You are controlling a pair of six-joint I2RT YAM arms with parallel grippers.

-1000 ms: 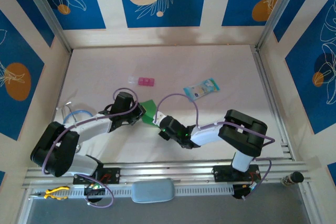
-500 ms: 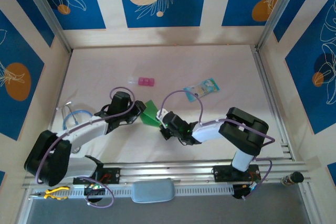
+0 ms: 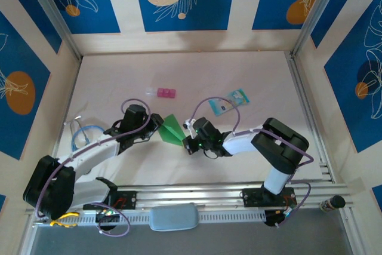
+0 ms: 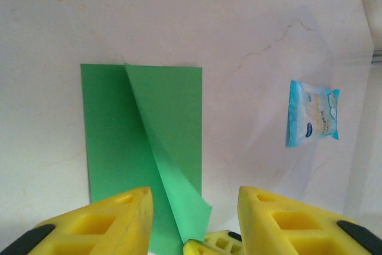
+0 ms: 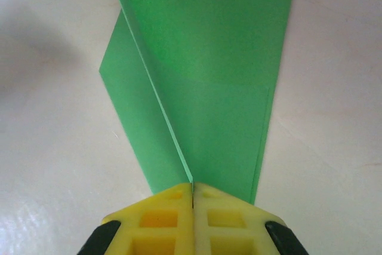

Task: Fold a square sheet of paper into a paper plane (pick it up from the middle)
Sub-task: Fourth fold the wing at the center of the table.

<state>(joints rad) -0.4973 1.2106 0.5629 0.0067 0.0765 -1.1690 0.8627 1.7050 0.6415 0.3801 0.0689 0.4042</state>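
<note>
Here, the green sheet of paper (image 3: 172, 129), already creased into a narrow rectangle with one flap folded slantwise across it, lies near the middle of the table (image 3: 268, 76), a little toward the near edge, between the two arms. The right gripper (image 5: 192, 192) is closed tight on the paper's pointed end, pinching the slanted fold where the layers meet; this probably pins the sheet so the crease cannot spring open. The left gripper (image 4: 194, 207) sits at the opposite end with its yellow fingers spread apart, raised above the paper and holding nothing, likely ready to press or take the next fold. Toward the far edge rest a small pink block (image 3: 165, 92) and, to its right, a pale blue packet (image 3: 229, 101), both well clear of the paper. The packet looks sealed, and its contents cannot be seen.
</note>
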